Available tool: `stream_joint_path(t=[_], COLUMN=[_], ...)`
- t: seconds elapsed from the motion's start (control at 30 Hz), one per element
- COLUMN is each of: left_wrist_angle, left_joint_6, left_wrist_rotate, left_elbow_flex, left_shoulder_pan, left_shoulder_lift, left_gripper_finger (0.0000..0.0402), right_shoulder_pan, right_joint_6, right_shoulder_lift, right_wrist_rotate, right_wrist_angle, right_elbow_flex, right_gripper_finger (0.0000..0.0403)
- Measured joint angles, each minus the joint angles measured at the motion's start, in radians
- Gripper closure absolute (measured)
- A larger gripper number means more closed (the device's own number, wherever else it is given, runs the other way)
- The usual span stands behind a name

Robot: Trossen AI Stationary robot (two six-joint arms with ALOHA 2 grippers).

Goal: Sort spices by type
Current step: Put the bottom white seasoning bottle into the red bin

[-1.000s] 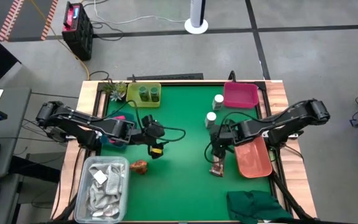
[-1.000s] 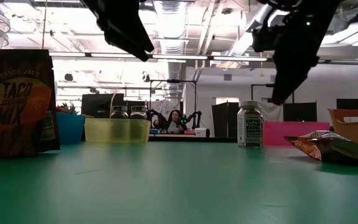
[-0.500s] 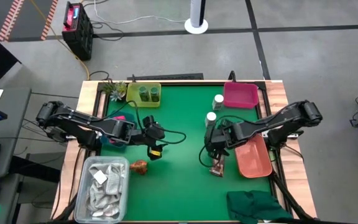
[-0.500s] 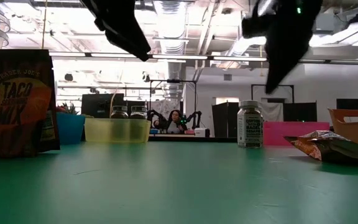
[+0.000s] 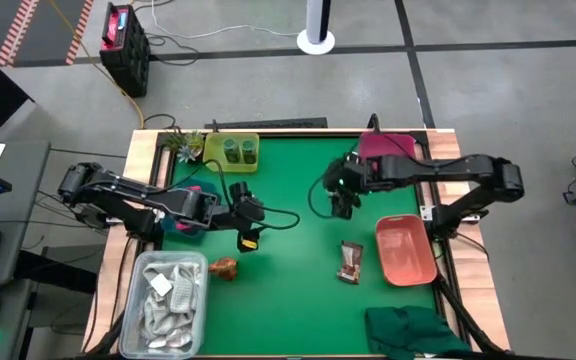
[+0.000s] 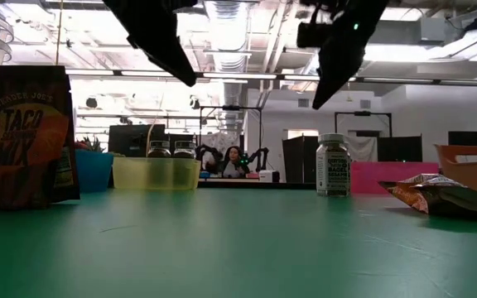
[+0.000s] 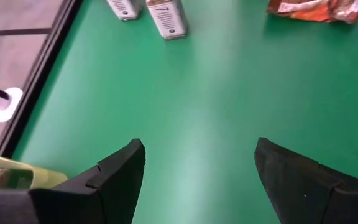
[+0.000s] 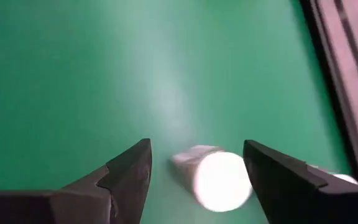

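Hovering over the white-capped bottles

Poised at the upper right of the green table in the high view, the right gripper is seen above the two white-capped bottles, which it hides there. Its fingers are spread wide and nothing is held between them. In the right wrist view one white-capped bottle is framed directly between the two fingers, cap towards the camera, so its long axis is judged upright and roughly in line with the approach; a second cap is glimpsed just beside it. A straight descent is judged to be what the coming move calls for.

The left gripper is parked left of centre, equally wide open and empty, well apart from the bottles, so the right arm is the nearer. A brown sachet is lying at lower right beside the salmon tray; the green jars are standing in the yellow tray at upper left
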Motion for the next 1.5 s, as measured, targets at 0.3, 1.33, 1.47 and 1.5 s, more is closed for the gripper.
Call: stream_joint_path(t=[0.3,1.33,1.47,1.5], left_wrist_angle=[0.294,0.700,0.624,0.604], left_joint_6=[0.034,0.404,0.391,0.388], left_wrist_rotate=[-0.020,0.018,0.018,0.018], left_elbow_flex=[-0.163,-0.272,-0.272,-0.272], left_shoulder_pan=[-0.016,0.193,0.194,0.194], left_shoulder_lift=[0.001,-0.269,-0.353,-0.364], left_gripper_finger=[0.0111,0.0111,0.0111,0.0111], right_shoulder_pan=[-0.109,-0.178,-0.187,-0.191], right_joint_6=[-0.134,-0.193,-0.194,-0.194], right_shoulder_lift=[-0.003,-0.017,-0.018,-0.017], right_wrist_rotate=[-0.053,-0.187,-0.187,-0.187], right_wrist_angle=[0.061,0.208,0.218,0.220], right_elbow_flex=[-0.027,-0.214,-0.237,-0.240], right_gripper_finger=[0.0117,0.0117,0.0117,0.0117])
